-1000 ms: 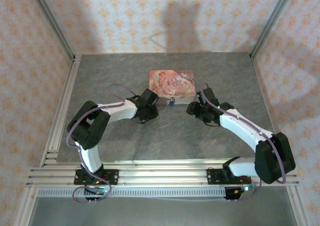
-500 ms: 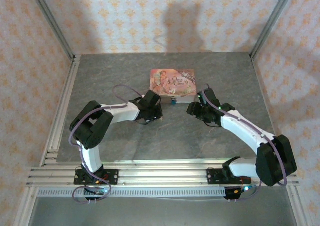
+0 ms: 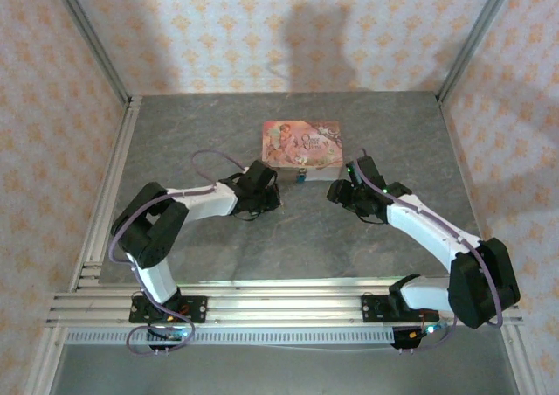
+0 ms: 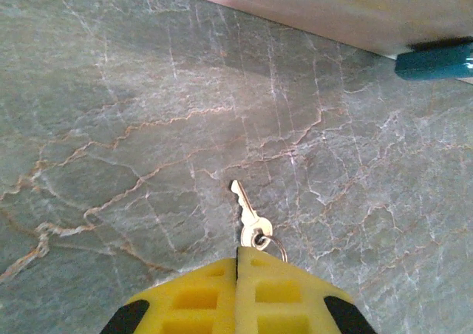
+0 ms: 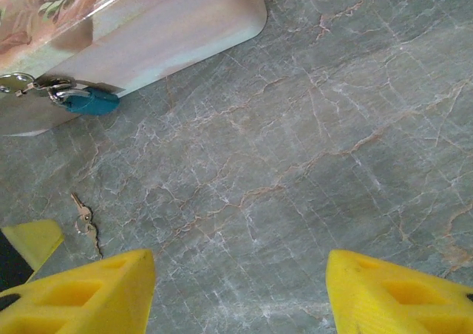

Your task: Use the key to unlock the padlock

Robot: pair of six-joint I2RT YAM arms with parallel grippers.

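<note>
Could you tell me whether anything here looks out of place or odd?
Nothing looks damaged or spilled. The small silvery key lies loose on the grey marbled table, just ahead of the shut left gripper, unheld. The teal padlock is on the clasp of the pink floral tin; the right gripper is open.

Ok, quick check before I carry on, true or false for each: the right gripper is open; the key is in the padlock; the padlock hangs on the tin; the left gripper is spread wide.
1. The right gripper is open: true, its fingers stand far apart.
2. The key is in the padlock: false. The key lies flat on the table, apart from the padlock.
3. The padlock hangs on the pink tin: true, it hangs from the clasp on the tin's side.
4. The left gripper is spread wide: false. Its fingers are pressed together, with the tips right at the key's ring.
</note>
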